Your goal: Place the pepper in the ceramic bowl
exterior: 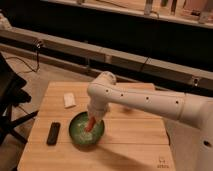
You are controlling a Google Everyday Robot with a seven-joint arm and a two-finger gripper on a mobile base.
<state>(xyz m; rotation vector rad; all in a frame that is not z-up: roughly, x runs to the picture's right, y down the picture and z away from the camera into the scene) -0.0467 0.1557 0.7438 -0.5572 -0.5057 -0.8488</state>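
The green ceramic bowl sits on the wooden table at front left of centre. The red-orange pepper stands tilted over the bowl's right half, its lower end inside the bowl. My gripper comes down from the white arm right above the pepper's upper end, which it covers.
A black remote-like object lies left of the bowl near the table's left edge. A small white block lies at the back left. A black chair stands to the left of the table. A long bench runs behind.
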